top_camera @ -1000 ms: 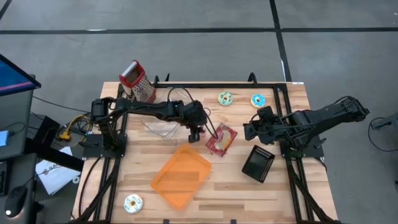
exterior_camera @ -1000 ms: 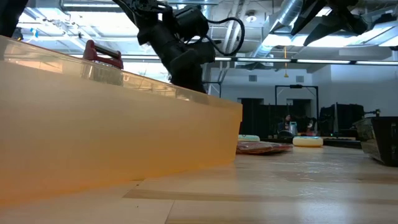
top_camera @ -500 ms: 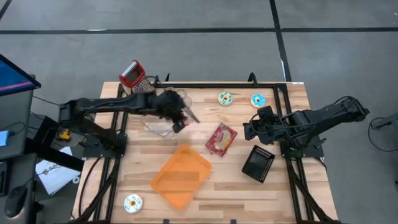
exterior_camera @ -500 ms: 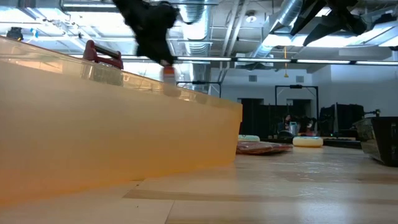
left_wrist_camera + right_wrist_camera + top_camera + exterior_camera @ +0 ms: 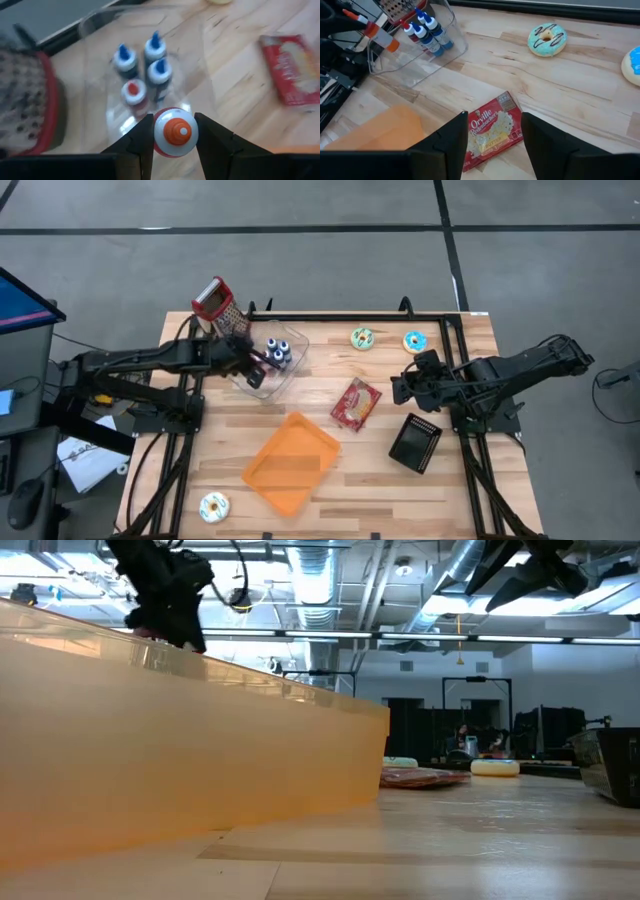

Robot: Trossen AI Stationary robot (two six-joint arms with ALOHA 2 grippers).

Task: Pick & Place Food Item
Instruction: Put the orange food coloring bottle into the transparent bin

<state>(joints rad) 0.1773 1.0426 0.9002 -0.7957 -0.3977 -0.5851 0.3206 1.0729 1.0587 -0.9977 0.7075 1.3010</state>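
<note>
My left gripper [image 5: 256,366] hangs over the near left part of a clear tub [image 5: 290,372], shut on a small white bottle with an orange cap [image 5: 175,132]. Several like bottles with blue and red caps [image 5: 145,65] stand upright in the tub. A red popcorn packet [image 5: 356,403] lies flat at mid-table. My right gripper [image 5: 400,390] waits open in the air at its right, fingers apart above the packet [image 5: 492,131]. An orange tray [image 5: 291,462] lies toward the near edge. My left gripper pinches the bottle's white body [image 5: 159,135] between its two fingers, one on each side, just below the orange cap. The fingers slant down from the table's left. The bottle is lifted clear above the tub, its cap turned back toward the wrist.
A red-handled grater [image 5: 220,310] stands at the far left beside the tub. Two iced donuts [image 5: 362,338] [image 5: 415,340] lie at the far edge and one [image 5: 214,506] at the near left. A black basket [image 5: 415,442] sits near the right arm.
My left gripper has drawn back from beside the popcorn packet toward the table's left edge and risen, rolling its wrist, and now hangs over the clear tub. The orange-capped bottle has travelled with it, still held. The right arm has kept still.
</note>
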